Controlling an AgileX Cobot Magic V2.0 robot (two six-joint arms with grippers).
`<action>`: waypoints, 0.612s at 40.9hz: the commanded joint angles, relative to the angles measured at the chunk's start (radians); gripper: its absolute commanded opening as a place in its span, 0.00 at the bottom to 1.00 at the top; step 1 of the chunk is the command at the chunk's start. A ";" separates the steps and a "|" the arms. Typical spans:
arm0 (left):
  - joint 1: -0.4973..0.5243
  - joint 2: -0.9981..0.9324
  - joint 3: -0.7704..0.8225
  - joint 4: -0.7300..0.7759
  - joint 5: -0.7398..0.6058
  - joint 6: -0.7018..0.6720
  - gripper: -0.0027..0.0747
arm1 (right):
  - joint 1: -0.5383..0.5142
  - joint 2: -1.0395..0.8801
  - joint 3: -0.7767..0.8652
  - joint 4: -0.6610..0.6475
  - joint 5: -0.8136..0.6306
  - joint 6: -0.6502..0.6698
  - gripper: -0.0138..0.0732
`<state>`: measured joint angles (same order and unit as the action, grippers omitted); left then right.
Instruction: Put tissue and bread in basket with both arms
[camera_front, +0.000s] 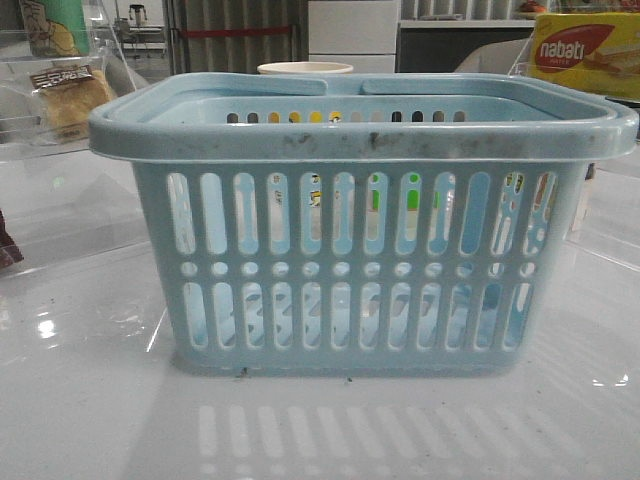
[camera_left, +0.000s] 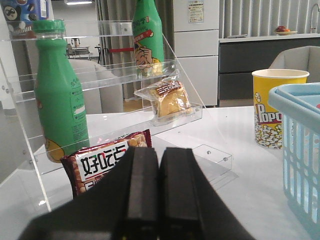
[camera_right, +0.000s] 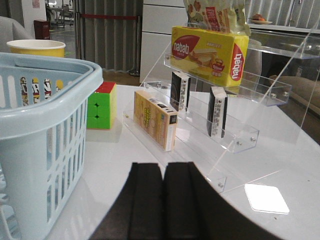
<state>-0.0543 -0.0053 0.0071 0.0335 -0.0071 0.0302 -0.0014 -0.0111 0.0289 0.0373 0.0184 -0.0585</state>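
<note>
The light-blue basket (camera_front: 360, 300) stands in the middle of the table, filling the front view; neither gripper shows there. The bread (camera_left: 170, 97), golden-brown in a clear wrapper, lies on a clear shelf step on the left (camera_front: 70, 95). My left gripper (camera_left: 159, 150) is shut on nothing, well short of the bread. The tissue (camera_right: 217, 112), a small black packet with white patches, stands on edge on the right-hand clear shelf, with a similar packet (camera_right: 180, 90) beside it. My right gripper (camera_right: 163, 165) is shut and empty, short of that shelf, with the basket (camera_right: 45, 130) at its side.
The left shelf holds two green bottles (camera_left: 60, 100) and a red snack packet (camera_left: 107, 160). A yellow popcorn cup (camera_left: 277, 107) stands behind the basket. The right shelf carries a yellow nabati box (camera_right: 210, 50) and a pale yellow box (camera_right: 155, 120). A colour cube (camera_right: 100, 105) sits next to it.
</note>
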 joint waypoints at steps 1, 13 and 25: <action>0.003 -0.018 -0.001 -0.009 -0.117 -0.009 0.15 | -0.006 -0.018 -0.001 -0.001 -0.119 -0.009 0.22; 0.003 -0.012 -0.169 -0.009 -0.117 -0.009 0.15 | -0.005 -0.015 -0.211 -0.001 -0.041 -0.009 0.22; 0.003 0.143 -0.532 -0.009 0.094 -0.009 0.15 | -0.005 0.117 -0.566 -0.001 0.183 -0.009 0.22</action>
<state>-0.0543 0.0651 -0.4061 0.0335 0.0893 0.0302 -0.0014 0.0421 -0.4287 0.0389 0.2052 -0.0585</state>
